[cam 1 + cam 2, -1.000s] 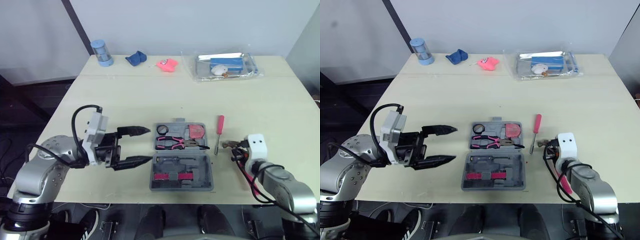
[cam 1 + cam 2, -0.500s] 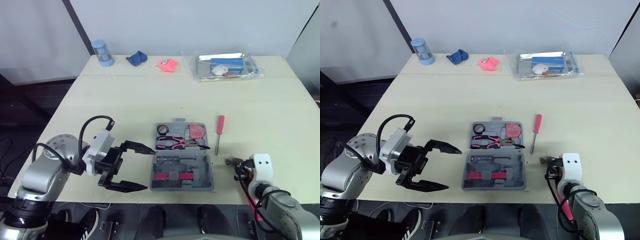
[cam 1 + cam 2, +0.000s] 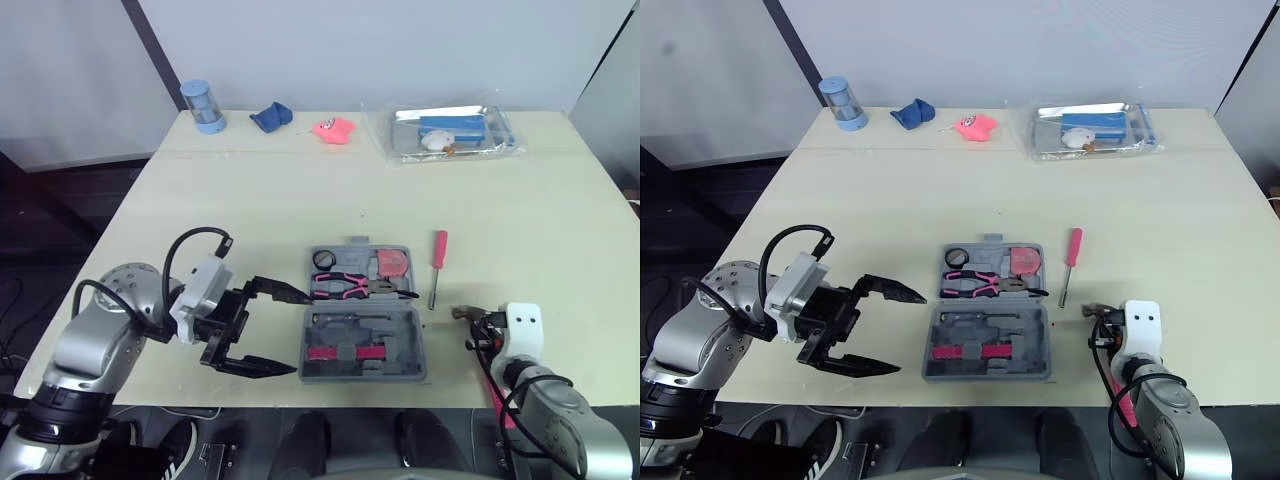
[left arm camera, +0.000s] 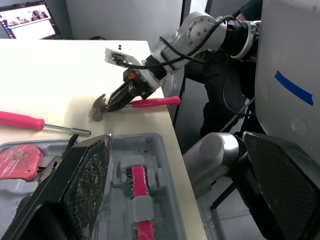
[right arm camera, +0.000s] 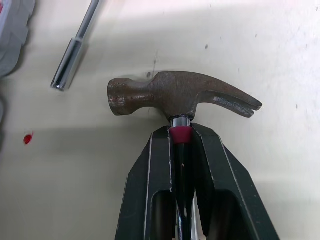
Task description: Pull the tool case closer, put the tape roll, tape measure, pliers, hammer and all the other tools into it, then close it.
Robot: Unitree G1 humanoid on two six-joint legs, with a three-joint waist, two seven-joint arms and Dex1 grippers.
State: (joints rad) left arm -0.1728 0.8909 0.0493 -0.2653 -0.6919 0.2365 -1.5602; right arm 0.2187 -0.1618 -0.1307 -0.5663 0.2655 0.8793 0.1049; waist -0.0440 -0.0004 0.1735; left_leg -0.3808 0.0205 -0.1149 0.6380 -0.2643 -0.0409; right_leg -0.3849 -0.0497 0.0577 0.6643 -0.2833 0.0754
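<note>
Fingers of left gripper [image 3: 912, 334] gape empty, now tilted, beside tool case [image 3: 1035, 340]; right gripper [image 5: 180, 130] still clamps hammer [image 5: 175, 95].

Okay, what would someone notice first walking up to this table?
The open grey tool case near the front edge of the table, pink-handled pliers lying in its far half. Right of it, the right gripper is shut on a pink-handled hammer; the left gripper hangs open left of the case.

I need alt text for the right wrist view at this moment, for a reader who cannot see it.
The right claw grips the hammer by its neck, just under the brown metal head, seen against the pale table. A screwdriver shaft lies on the table close by.
</note>
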